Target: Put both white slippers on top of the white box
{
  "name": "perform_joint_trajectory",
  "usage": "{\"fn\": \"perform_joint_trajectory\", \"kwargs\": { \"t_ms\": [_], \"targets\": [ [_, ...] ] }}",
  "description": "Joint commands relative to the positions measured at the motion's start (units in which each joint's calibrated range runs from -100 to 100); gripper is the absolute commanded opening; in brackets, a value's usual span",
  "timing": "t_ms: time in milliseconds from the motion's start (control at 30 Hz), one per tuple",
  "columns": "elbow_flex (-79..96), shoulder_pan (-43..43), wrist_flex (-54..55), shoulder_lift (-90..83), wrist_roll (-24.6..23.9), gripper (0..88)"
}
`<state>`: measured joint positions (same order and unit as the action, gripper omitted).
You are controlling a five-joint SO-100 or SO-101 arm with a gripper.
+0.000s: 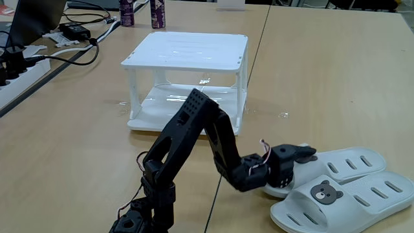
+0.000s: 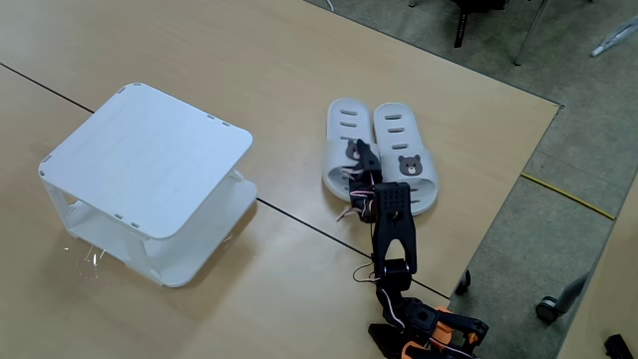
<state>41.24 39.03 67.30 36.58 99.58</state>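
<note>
a fixed view shows both slippers (image 2: 382,150) lying side by side on the table (image 2: 299,60), touching, well apart from the white box (image 2: 150,160), whose flat top is bare. the gripper (image 1: 304,155) reaches low over the heel end of the far slipper (image 1: 346,162), next to the near slipper (image 1: 343,200) with its bear badge showing. i cannot tell whether the jaws are open or gripping; the wrist hides them. to do this grasp well, i would pinch the strap or side wall of one slipper only, lift clear of its neighbour, then carry it high enough to clear the box edge.

White slippers (image 2: 380,150) lie paired on the table, apart from white box (image 2: 150,160).
</note>
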Motion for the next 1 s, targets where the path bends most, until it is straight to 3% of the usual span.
{"fn": "perform_joint_trajectory", "kwargs": {
  "t_ms": [0,467,633,767,967],
  "targets": [
    [-5.1,0.5,-15.5,-21.9,0.4,0.7],
    [-32.1,0.0,-66.4,-59.8,0.4,0.7],
    [-36.5,-0.8,-74.6,-64.4,0.4,0.7],
    [-36.1,-10.8,-74.5,-64.0,0.4,0.7],
    [-31.9,-33.9,-74.4,-63.8,0.4,0.7]
  ]
}}
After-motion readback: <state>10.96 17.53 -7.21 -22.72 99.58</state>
